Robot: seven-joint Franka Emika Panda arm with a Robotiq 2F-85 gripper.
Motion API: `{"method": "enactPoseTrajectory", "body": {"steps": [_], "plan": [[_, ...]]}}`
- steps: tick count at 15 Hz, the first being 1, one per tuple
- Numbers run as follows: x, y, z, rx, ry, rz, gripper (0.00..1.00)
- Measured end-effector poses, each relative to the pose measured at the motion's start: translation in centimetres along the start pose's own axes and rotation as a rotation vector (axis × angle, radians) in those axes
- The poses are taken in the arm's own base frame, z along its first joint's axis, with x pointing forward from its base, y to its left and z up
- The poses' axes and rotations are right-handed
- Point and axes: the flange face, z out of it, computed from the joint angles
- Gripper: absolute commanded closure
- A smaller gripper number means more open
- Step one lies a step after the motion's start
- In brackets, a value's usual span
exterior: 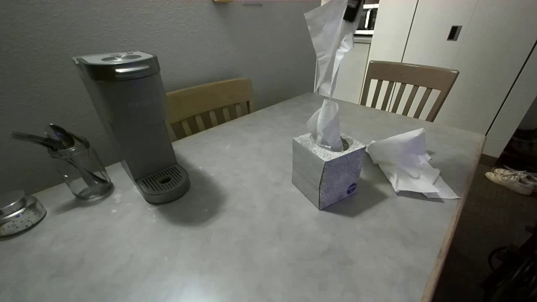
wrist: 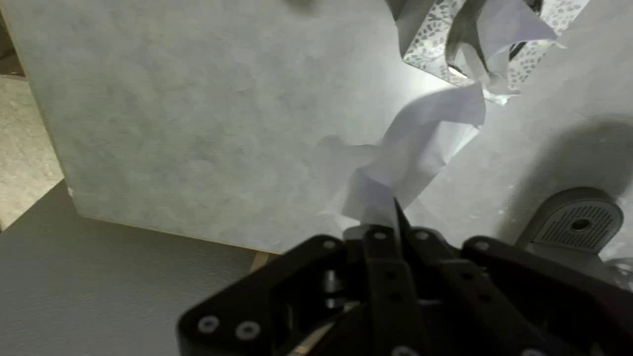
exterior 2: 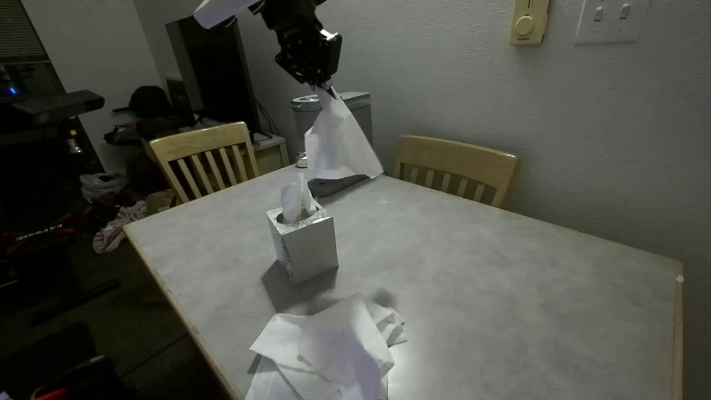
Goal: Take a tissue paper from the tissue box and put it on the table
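Tissue paper (exterior 2: pixel 340 141) hangs clamped in my jaws, clear of the tissue box (exterior: pixel 329 172).
I see loose sheets (exterior: pixel 402 159) near an edge of the counter (exterior: pixel 251 235).

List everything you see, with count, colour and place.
table: one, grey, in all views
tissue box: one, pale grey, on table
box tissue: at least one, white, in box
loose tissues: several, white, beside box
held tissue: one, white, above table
coffee machine: one, grey, on table
cutlery jar: one, clear, beside coffee machine
cutlery: several, silvery, in jar
small jar: one, silver-topped, near cutlery jar
chairs: at least two, brown, around table
doors: several, white, background
shoes: count unclear, whitish, floor
switch plate: one, white, wall
thermostat: one, yellowish, wall
screen: one, black, background
arm: one, white and black, overhead
hand: one, black, gripping held tissue
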Motion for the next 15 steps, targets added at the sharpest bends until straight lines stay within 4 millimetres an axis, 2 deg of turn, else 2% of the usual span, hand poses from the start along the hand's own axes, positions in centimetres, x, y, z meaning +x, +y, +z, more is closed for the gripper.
{"method": "enactPoseTrajectory", "body": {"steps": [5, 9, 12, 15], "plan": [[-1.3, 3.8, -1.4, -0.07, 0.008, 0.047, 1.0], [-3.4, 6.7, -2.0, -0.093, 0.001, 0.102, 1.0], [-5.9, 8.5, -1.2, -0.093, -0.029, 0.15, 1.0], [-9.3, 9.8, 0.6, -0.085, -0.084, 0.211, 1.0]]}}
